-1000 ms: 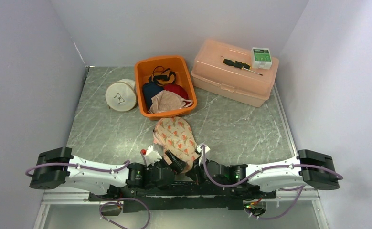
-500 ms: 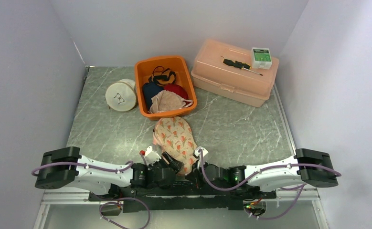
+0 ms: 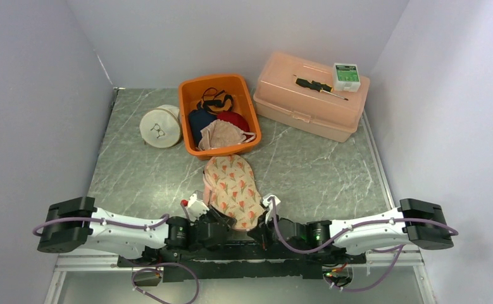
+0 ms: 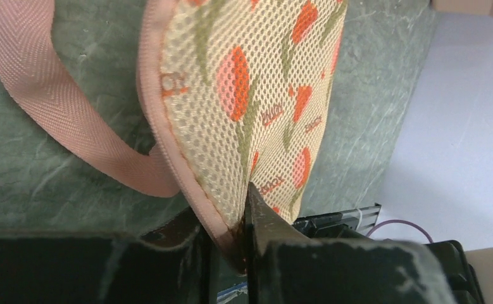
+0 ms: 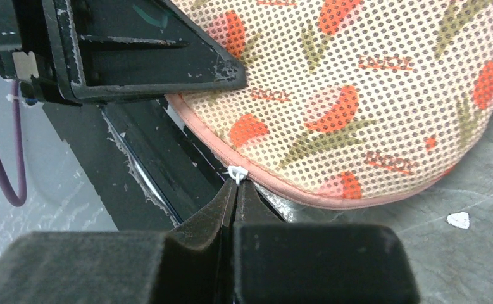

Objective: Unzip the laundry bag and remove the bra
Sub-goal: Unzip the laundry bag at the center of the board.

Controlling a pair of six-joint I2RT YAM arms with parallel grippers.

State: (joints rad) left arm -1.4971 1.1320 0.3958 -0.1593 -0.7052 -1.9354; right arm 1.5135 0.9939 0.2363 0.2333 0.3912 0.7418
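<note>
At 6 o'clock on the table (image 3: 307,171) lay 1 laundry bag (image 3: 233,185), with 1 orange bin (image 3: 184,114) at its 12. Of the 2 grippers, the left gripper (image 4: 231,234) was clamped on the bag's pink hem and the right gripper (image 5: 234,190) was pinched tight on 1 white zip pull (image 5: 236,172). Couldn't make out anything through the mesh tbh.

Laundry bag (image 3: 233,187): cream mesh, orange tulip print, pink trim, flat on table (image 3: 319,171); white zipper pull (image 5: 236,172) at near rim
</note>
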